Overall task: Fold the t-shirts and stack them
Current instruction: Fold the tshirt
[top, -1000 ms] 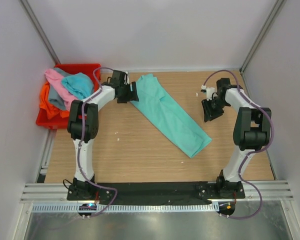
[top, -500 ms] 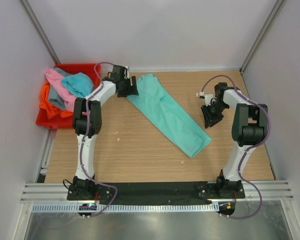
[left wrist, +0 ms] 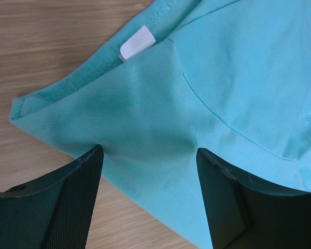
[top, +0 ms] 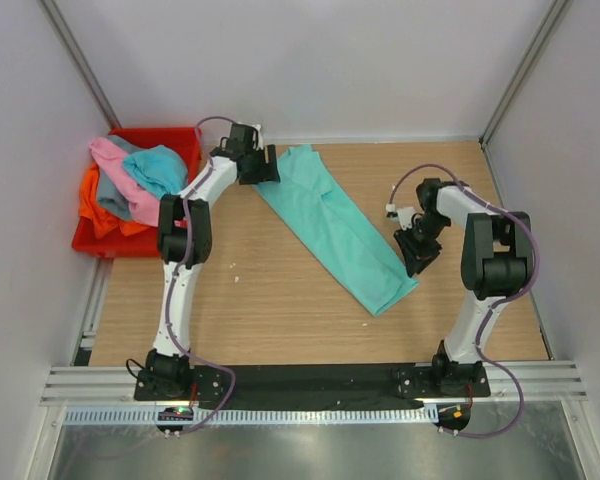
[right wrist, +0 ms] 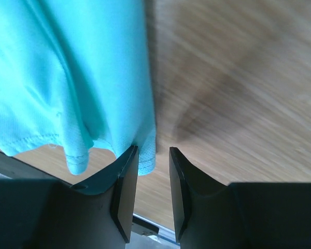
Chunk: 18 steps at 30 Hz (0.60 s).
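The grey shirt (top: pixel 110 196) and orange shirt (top: pixel 94 216) lie mostly buried in the bin (top: pixel 172 132). The mint shirt (right wrist: pixel 67 62) runs past the right wrist view's top edge; the table (right wrist: pixel 238 78) there is blurred.

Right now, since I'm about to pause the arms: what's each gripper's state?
Left gripper: open, straddling the green shirt near its collar.
Right gripper: slightly open, shirt hem in the gap, not clamped.

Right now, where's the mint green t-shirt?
Top view: mint green t-shirt lies diagonally on the table, left gripper at its far end, right gripper at its near end.
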Each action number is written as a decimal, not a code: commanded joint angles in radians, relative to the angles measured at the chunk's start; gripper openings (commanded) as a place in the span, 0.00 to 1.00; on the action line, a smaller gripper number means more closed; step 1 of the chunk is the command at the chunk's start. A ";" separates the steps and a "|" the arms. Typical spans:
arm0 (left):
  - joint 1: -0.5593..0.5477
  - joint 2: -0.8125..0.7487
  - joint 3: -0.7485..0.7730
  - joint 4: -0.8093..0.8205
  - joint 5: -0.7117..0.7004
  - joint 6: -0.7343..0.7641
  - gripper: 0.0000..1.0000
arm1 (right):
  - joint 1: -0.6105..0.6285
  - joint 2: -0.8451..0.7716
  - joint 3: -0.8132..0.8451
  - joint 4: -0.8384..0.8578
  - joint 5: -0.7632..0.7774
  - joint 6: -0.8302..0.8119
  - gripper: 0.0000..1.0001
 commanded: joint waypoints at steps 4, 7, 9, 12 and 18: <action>-0.026 0.058 0.109 -0.007 0.011 0.044 0.74 | 0.117 -0.052 -0.062 -0.055 -0.029 -0.009 0.36; -0.054 0.076 0.132 -0.005 0.009 0.056 0.74 | 0.166 -0.048 -0.077 -0.052 -0.047 0.001 0.36; -0.072 0.087 0.152 -0.004 0.002 0.059 0.74 | 0.207 -0.045 -0.082 -0.052 -0.055 0.014 0.36; -0.090 0.099 0.179 0.003 -0.008 0.070 0.75 | 0.270 -0.049 -0.093 -0.055 -0.080 0.030 0.36; -0.110 0.117 0.219 0.024 -0.031 0.098 0.77 | 0.367 -0.071 -0.094 -0.072 -0.156 0.072 0.36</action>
